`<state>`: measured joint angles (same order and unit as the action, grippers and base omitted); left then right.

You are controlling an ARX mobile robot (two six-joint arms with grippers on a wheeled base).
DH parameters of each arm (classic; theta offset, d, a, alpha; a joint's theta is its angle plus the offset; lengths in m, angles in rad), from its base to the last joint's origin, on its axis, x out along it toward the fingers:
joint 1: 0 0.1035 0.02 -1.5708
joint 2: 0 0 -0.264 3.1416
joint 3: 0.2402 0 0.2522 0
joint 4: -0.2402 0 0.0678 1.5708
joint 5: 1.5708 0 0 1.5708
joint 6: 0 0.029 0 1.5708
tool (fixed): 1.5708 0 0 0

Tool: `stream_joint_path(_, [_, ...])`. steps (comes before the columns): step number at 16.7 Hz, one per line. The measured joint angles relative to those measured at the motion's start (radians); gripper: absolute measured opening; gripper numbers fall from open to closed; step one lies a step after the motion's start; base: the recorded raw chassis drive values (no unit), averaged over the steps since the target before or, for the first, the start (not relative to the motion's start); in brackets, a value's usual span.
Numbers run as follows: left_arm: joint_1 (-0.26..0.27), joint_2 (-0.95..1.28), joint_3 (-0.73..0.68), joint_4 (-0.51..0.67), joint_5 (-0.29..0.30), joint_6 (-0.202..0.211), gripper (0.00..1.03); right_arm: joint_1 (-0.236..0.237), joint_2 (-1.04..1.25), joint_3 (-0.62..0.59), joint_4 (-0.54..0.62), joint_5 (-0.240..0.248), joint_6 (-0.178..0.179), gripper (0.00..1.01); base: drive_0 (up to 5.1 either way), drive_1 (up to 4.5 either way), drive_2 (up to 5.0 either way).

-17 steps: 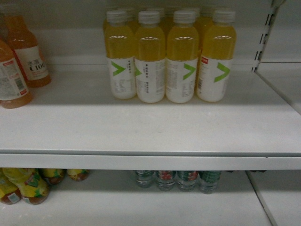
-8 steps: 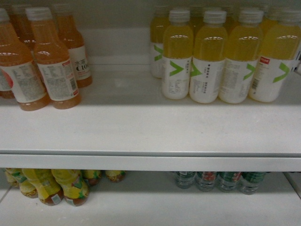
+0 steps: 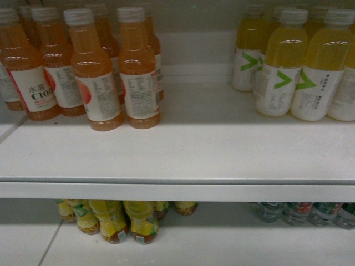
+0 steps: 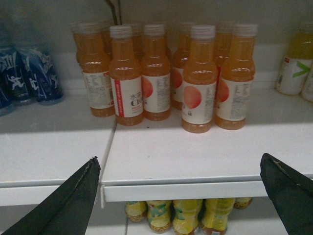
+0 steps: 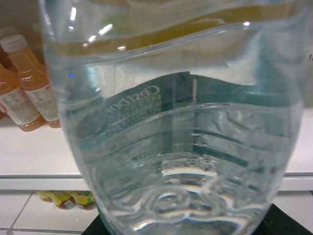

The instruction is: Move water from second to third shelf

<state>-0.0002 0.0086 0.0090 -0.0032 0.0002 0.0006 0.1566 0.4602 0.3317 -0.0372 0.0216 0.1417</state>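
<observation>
Filling nearly the whole right wrist frame, the water bottle (image 5: pixel 171 127) sits right against the lens — clear ribbed plastic, colourless water, a green label band seen through the far wall with reversed lettering. A dark edge of the right gripper (image 5: pixel 274 223) shows at the bottom corners under the bottle's base; the bottle appears held in it, though the fingers themselves are hidden, so whether the jaws are clenched cannot be told for certain. Behind the bottle, at the left of that frame, stand orange drink bottles (image 5: pixel 29 83) on a white shelf (image 5: pixel 34 152).

In the left wrist view the left gripper (image 4: pixel 181 196) is spread wide, its two dark fingers (image 4: pixel 73 200) at the lower left and lower right corners with nothing between them. Beyond it, orange bottles with white labels stand in rows at the centre; blue-labelled bottles (image 4: pixel 29 73) sit at the upper left, and yellow-green bottles (image 4: pixel 298 63) at the upper right edge.

The head view shows the same white shelf across the middle of the frame — orange bottles at the upper left, yellow-green ones at the upper right. Below the shelf lip, yellow-labelled bottles (image 3: pixel 125 221) stand at lower left and more green-labelled water bottles (image 3: pixel 305 213) at lower right.
</observation>
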Motion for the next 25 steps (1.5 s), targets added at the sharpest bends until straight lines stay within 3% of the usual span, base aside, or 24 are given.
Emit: stream_joint_path(25, [0.0,0.0,0.0,0.002,0.0,0.0,0.98,0.0,-0.003,0.0,-0.001,-0.002,0.0,0.39,-5.0,2.44,2.4])
